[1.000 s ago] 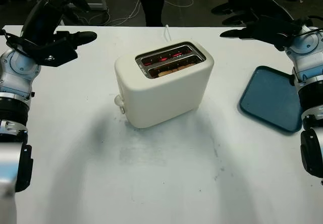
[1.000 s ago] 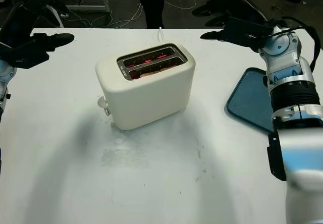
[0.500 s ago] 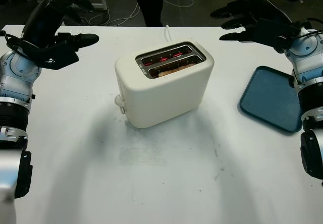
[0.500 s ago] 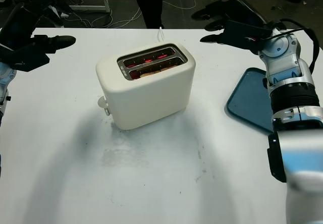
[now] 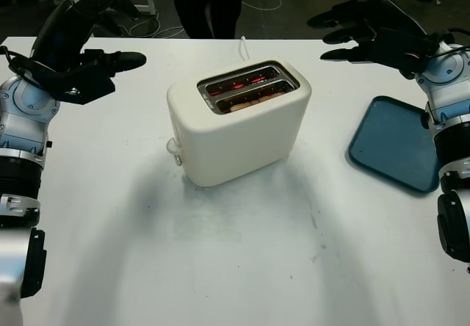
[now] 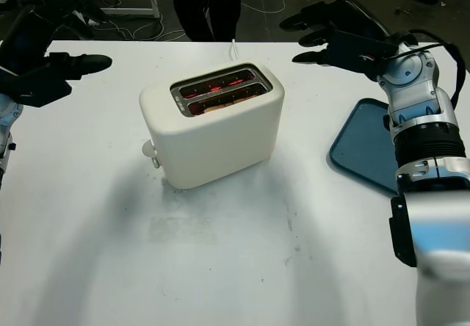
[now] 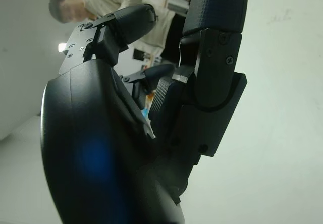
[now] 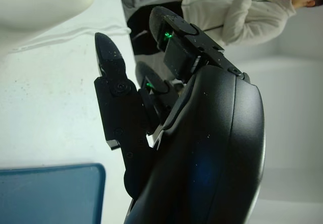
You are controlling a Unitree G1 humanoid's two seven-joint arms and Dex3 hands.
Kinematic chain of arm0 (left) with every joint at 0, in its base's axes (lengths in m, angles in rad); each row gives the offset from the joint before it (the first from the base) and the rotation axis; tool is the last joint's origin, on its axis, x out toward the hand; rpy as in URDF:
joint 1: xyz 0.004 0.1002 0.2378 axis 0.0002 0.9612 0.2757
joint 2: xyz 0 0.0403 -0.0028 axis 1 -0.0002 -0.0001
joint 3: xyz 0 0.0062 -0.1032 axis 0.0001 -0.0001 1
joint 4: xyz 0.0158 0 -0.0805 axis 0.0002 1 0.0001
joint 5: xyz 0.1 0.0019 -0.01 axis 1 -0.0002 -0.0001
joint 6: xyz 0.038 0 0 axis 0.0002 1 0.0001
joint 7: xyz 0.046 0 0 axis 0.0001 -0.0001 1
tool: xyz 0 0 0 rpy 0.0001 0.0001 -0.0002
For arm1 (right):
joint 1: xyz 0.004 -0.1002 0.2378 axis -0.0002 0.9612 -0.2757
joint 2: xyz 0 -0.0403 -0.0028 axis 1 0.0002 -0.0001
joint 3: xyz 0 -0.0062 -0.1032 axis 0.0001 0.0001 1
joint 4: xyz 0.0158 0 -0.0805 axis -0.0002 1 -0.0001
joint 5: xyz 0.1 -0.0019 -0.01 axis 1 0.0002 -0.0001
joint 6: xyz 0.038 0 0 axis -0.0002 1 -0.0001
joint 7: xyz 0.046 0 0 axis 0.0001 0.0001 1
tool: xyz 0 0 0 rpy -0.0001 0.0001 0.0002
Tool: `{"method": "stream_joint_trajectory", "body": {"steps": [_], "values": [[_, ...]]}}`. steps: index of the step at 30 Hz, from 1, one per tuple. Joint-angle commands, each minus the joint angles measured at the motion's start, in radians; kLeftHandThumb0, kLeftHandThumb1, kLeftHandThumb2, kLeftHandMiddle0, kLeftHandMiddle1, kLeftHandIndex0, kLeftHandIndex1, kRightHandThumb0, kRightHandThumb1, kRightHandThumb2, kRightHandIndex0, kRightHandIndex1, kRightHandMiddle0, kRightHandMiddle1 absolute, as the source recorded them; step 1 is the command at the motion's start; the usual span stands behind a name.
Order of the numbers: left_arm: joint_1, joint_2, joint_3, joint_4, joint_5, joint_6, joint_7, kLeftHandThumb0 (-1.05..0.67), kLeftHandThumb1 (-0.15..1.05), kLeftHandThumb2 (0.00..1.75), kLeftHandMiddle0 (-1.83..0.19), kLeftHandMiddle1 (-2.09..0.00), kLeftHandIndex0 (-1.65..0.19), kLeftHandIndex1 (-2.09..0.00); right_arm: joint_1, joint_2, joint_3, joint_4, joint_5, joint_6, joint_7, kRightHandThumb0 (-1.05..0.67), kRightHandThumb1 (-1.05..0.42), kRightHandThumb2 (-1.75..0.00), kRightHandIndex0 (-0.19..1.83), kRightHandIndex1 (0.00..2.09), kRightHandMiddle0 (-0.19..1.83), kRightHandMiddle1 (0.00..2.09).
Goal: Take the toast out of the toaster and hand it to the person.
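A cream two-slot toaster (image 5: pixel 236 124) stands in the middle of the white table (image 5: pixel 242 267). Its back slot glows red, and the edge of a toast slice (image 5: pixel 251 100) shows low in the front slot. My left hand (image 5: pixel 99 63) hangs open above the table's far left, well away from the toaster. My right hand (image 5: pixel 360 36) is raised open over the far right, above and beyond the tray. A person (image 5: pixel 208 3) in dark trousers stands behind the table's far edge, and in the wrist views wears a light top (image 8: pixel 237 17).
A blue tray (image 5: pixel 396 144) lies flat at the right side of the table. A white cord (image 5: pixel 243 47) runs from the toaster's back to the far edge. Cables lie on the floor beyond.
The person behind the table has shifted left. My left hand has edged slightly right; my right hand has barely moved. The toaster is unchanged.
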Motion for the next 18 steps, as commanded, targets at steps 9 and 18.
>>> {"method": "stream_joint_trajectory", "body": {"steps": [9,18], "values": [[0.035,-0.006,0.016,-0.072,-0.024,0.045,-0.027,-1.01,0.92,0.12,-0.30,-1.37,-0.18,-1.29,0.002,-0.007,-0.002,-0.013,0.005,0.005,0.006,-0.29,-0.88,0.00,0.79,0.02,0.70,0.00],[0.051,-0.007,0.019,-0.122,-0.028,0.080,-0.036,-0.96,0.92,0.07,-0.30,-1.35,-0.19,-1.25,0.003,-0.008,-0.001,-0.020,0.004,0.014,0.014,-0.34,-0.89,0.00,0.79,0.02,0.69,0.00]]}}
